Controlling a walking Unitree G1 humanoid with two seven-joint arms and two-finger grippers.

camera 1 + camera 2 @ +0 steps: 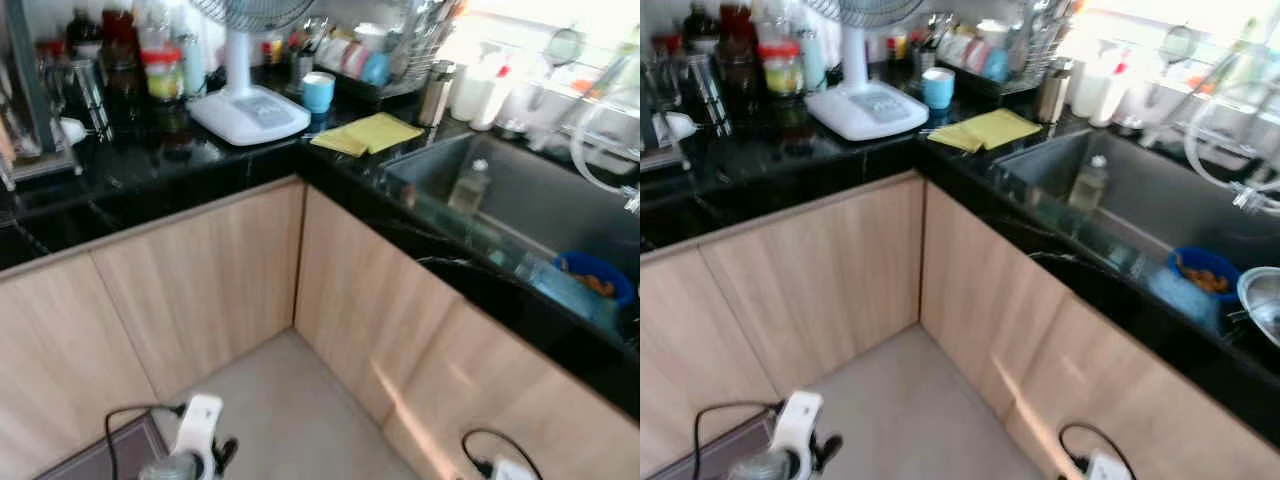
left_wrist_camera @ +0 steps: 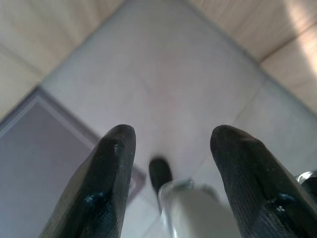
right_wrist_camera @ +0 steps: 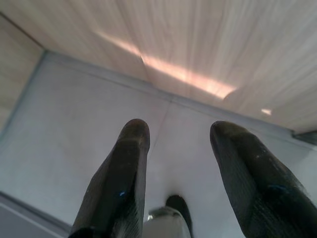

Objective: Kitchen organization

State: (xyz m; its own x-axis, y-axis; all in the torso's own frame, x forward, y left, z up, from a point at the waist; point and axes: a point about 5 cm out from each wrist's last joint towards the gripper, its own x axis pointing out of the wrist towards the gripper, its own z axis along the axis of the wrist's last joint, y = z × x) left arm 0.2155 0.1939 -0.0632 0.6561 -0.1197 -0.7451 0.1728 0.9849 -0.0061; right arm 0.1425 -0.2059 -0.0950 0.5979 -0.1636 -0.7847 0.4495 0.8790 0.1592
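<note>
Below, the left claw (image 2: 171,144) and right claw (image 3: 178,141) hang spread apart, empty, over the floor (image 2: 163,64) beside the black counter (image 1: 240,160).

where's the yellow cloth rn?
In the left eye view, the yellow cloth lies on the black counter at the corner, between the fan base and the sink.

- countertop (image 1: 150,175) was black, kinda marbled with pale veins
- cabinet doors (image 1: 200,290) were light wood grain
- cloth (image 1: 368,133) was yellow
- cup (image 1: 318,91) was light blue
- fan base (image 1: 250,113) was white
- bowl (image 1: 600,275) in the sink was blue
- floor (image 1: 290,410) was pale grey
</note>
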